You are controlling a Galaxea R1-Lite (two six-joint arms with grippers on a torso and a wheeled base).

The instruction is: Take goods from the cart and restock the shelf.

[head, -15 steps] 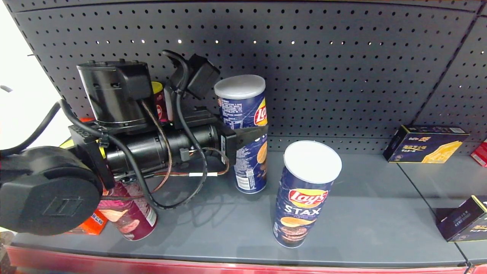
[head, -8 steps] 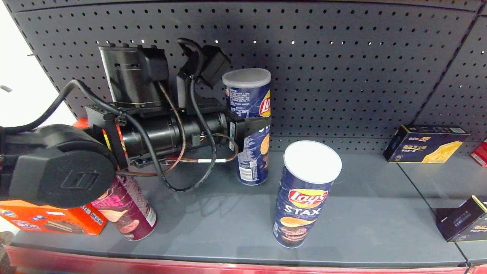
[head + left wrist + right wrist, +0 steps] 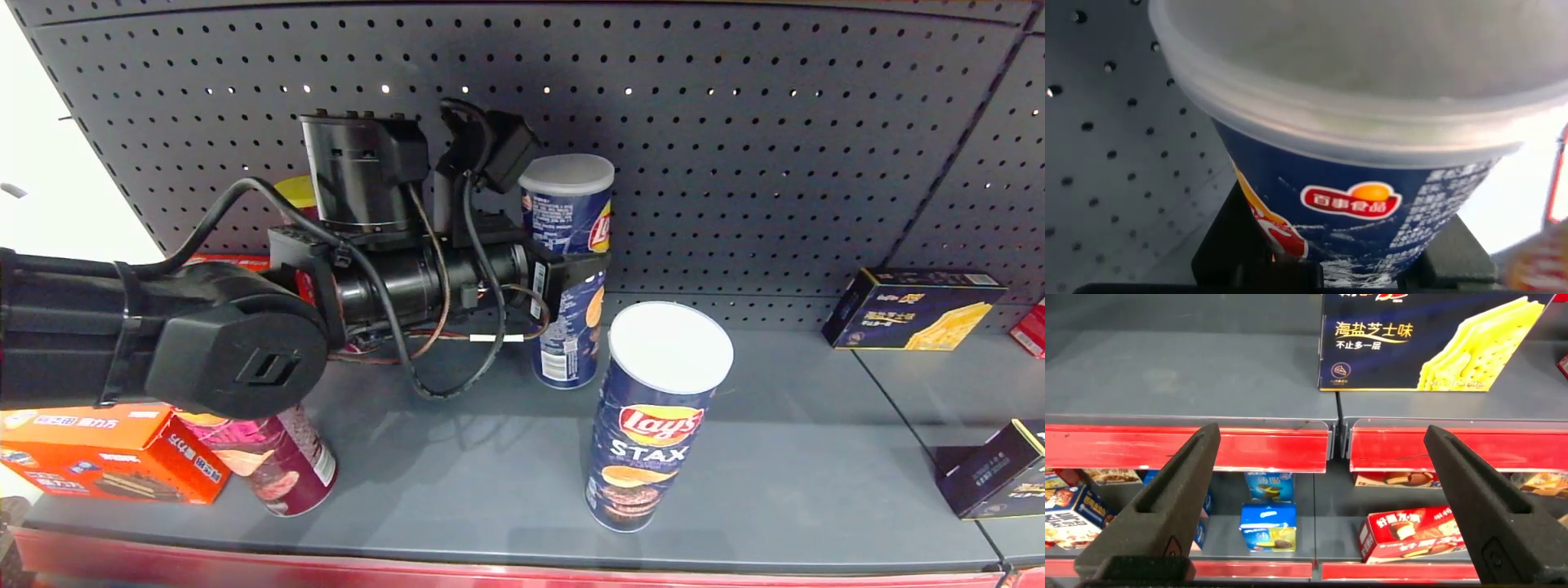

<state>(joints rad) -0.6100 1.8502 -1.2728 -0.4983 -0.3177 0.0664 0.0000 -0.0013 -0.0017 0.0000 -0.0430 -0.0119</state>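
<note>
Blue chips can (image 3: pixel 566 214) sits in my left gripper (image 3: pixel 581 276), jaws pinching its middle. Over the last second it has moved right and deeper, and now stands near the pegboard (image 3: pixel 775 163), behind the second blue can (image 3: pixel 653 425), so I judge release is close. Right gripper (image 3: pixel 1320 434) is spread, empty. I count two blue cans, one maroon can (image 3: pixel 282 469) in front, one orange box (image 3: pixel 98 457).

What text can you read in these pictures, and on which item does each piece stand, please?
"Lay's STAX": on the front blue can.
"海盐芝士味" and "不止多一层": on the dark box with the cracker picture.
"百事食品": in the red oval on the held can.
The orange box has lettering, and the held can has fine print, but both are too small to read.
</note>
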